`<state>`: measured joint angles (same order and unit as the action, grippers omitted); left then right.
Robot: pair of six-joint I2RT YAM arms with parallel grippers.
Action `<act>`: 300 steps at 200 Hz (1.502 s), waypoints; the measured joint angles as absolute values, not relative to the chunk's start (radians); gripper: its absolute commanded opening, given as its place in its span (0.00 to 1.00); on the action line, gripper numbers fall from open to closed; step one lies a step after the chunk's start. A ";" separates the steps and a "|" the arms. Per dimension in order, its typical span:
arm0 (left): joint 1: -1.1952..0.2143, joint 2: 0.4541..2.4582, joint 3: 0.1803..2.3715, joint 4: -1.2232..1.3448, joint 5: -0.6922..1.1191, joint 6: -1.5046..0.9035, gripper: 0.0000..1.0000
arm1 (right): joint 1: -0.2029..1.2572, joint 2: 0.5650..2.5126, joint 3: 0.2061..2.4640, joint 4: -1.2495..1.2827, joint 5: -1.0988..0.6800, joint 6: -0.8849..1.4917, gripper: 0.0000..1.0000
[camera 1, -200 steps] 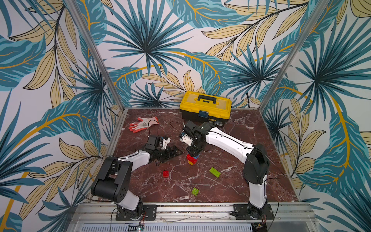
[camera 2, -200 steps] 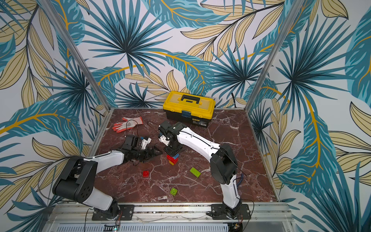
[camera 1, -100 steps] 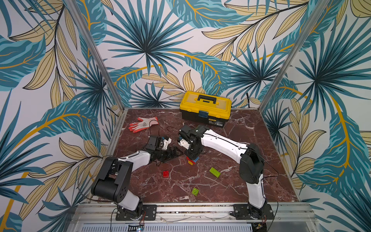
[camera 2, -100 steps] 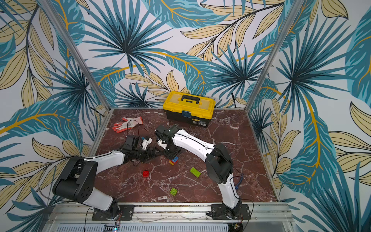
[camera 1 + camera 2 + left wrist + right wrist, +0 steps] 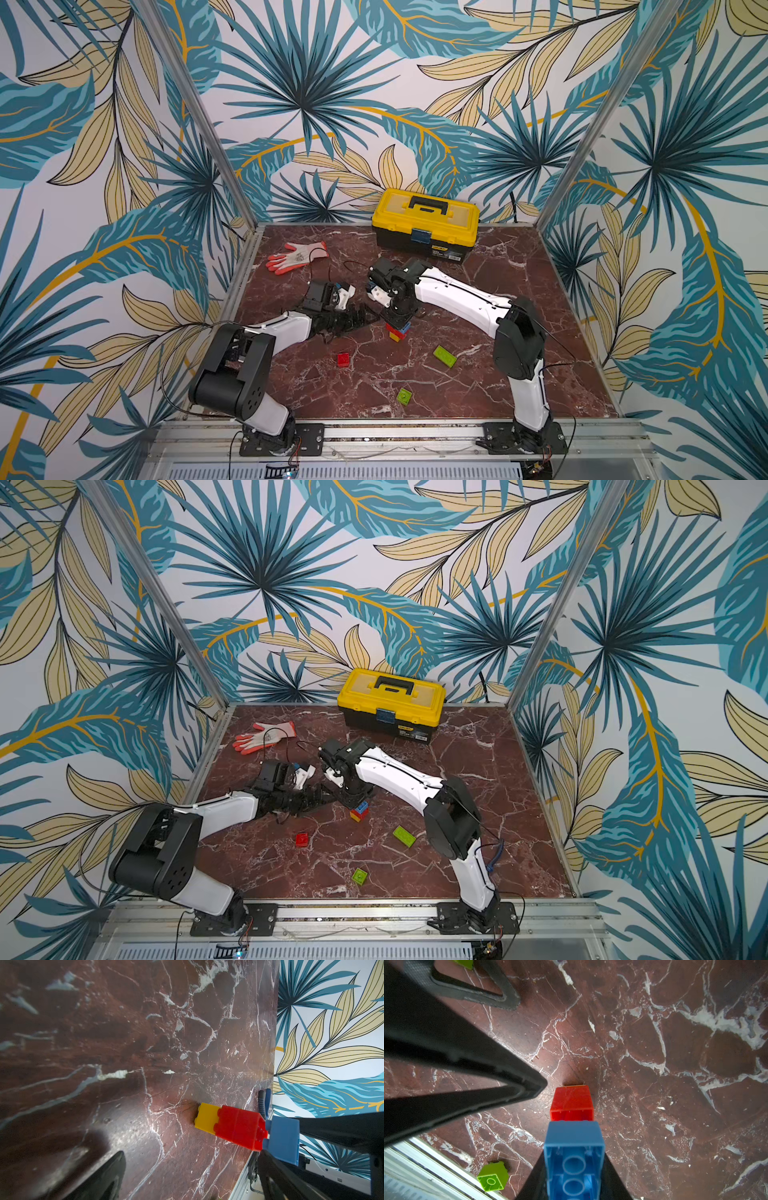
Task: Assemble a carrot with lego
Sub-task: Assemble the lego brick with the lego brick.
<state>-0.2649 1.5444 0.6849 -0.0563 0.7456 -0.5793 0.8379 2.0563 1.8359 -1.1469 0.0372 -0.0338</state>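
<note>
Right gripper (image 5: 398, 322) clamped on the carrot (image 5: 397, 332), an unfinished stack of yellow, red and blue plastic bricks standing mid-frame on the maroon marble table (image 5: 478, 386). Left gripper (image 5: 366, 319) spread wide, just left of it.

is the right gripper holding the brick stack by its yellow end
No, the right gripper is shut on the blue brick; the yellow brick sits at the opposite end, past the red bricks.
</note>
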 measured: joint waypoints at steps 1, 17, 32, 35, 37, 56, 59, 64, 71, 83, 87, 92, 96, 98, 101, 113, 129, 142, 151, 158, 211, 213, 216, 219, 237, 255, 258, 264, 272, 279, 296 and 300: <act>-0.265 1.544 0.685 -0.056 0.746 -0.579 0.99 | 0.838 2.056 1.836 -1.147 0.037 -0.034 0.31; -0.266 1.544 0.685 -0.056 0.746 -0.579 0.99 | 0.838 2.065 1.836 -1.147 0.037 -0.034 0.31; -0.266 1.544 0.685 -0.056 0.748 -0.576 1.00 | 0.838 2.070 1.836 -1.146 0.037 -0.034 0.31; -0.266 1.544 0.685 -0.056 0.748 -0.576 0.99 | 0.838 2.070 1.836 -1.146 0.037 -0.034 0.31; -0.266 1.544 0.685 -0.056 0.748 -0.576 0.99 | 0.838 2.070 1.836 -1.146 0.037 -0.034 0.31; -0.266 1.545 0.685 -0.056 0.748 -0.575 0.99 | 0.838 2.070 1.835 -1.143 0.037 -0.034 0.31; -0.266 1.545 0.685 -0.056 0.748 -0.575 0.99 | 0.838 2.070 1.835 -1.142 0.038 -0.034 0.31; -0.266 1.545 0.685 -0.056 0.748 -0.575 0.99 | 0.838 2.070 1.835 -1.142 0.038 -0.034 0.31; -0.266 1.545 0.685 -0.056 0.748 -0.575 0.99 | 0.838 2.070 1.834 -1.140 0.038 -0.034 0.31; -0.266 1.545 0.685 -0.056 0.748 -0.575 0.99 | 0.838 2.070 1.833 -1.139 0.041 -0.034 0.31; -0.266 1.545 0.685 -0.056 0.748 -0.575 0.99 | 0.838 2.070 1.833 -1.138 0.042 -0.034 0.31; -0.266 1.545 0.685 -0.056 0.748 -0.575 0.99 | 0.838 2.070 1.832 -1.138 0.044 -0.034 0.31; -0.266 1.545 0.685 -0.056 0.748 -0.575 1.00 | 0.838 2.070 1.832 -1.138 0.044 -0.034 0.31; -0.267 1.545 0.685 -0.056 0.748 -0.575 0.99 | 0.838 2.070 1.832 -1.138 0.044 -0.034 0.31; -0.267 1.545 0.685 -0.056 0.749 -0.575 0.99 | 0.838 2.070 1.832 -1.137 0.045 -0.033 0.31; -0.268 1.545 0.685 -0.056 0.749 -0.574 0.99 | 0.838 2.070 1.828 -1.134 0.045 -0.033 0.31; -0.272 1.546 0.685 -0.056 0.752 -0.572 0.99 | 0.839 2.065 1.818 -1.124 0.046 -0.033 0.31; -0.278 1.549 0.687 -0.056 0.756 -0.571 0.99 | 0.839 2.058 1.806 -1.113 0.047 -0.033 0.31; -0.281 1.552 0.689 -0.056 0.759 -0.570 1.00 | 0.840 2.054 1.798 -1.105 0.047 -0.033 0.31; -0.283 1.554 0.690 -0.056 0.760 -0.569 0.99 | 0.840 2.049 1.792 -1.099 0.047 -0.033 0.31; -0.287 1.560 0.691 -0.056 0.767 -0.568 0.99 | 0.839 2.036 1.757 -1.051 0.044 -0.013 0.31; -0.287 1.560 0.691 -0.056 0.767 -0.568 0.99 | 0.839 2.035 1.755 -1.049 0.044 -0.011 0.31; -0.287 1.562 0.691 -0.056 0.767 -0.568 0.99 | 0.839 2.033 1.752 -1.047 0.044 -0.010 0.31; -0.287 1.562 0.691 -0.056 0.767 -0.568 0.99 | 0.839 2.031 1.749 -1.044 0.044 -0.009 0.31; -0.287 1.565 0.691 -0.056 0.767 -0.568 0.99 | 0.839 2.023 1.735 -1.030 0.044 0.000 0.31; -0.287 1.568 0.691 -0.056 0.767 -0.568 0.99 | 0.839 2.018 1.725 -1.020 0.044 0.005 0.31; -0.287 1.568 0.691 -0.056 0.767 -0.568 0.99 | 0.839 2.017 1.723 -1.018 0.044 0.006 0.30; -0.287 1.569 0.691 -0.056 0.767 -0.568 0.99 | 0.839 2.015 1.720 -1.016 0.044 0.008 0.30; -0.287 1.570 0.691 -0.056 0.767 -0.568 0.99 | 0.839 2.014 1.717 -1.014 0.044 0.009 0.30; -0.287 1.571 0.691 -0.056 0.767 -0.568 0.99 | 0.839 2.014 1.717 -1.014 0.044 0.009 0.29; -0.287 1.571 0.691 -0.056 0.767 -0.568 0.99 | 0.839 2.020 1.721 -1.015 0.044 0.011 0.27; -0.287 1.571 0.691 -0.056 0.767 -0.568 0.99 | 0.839 2.023 1.723 -1.015 0.045 0.011 0.27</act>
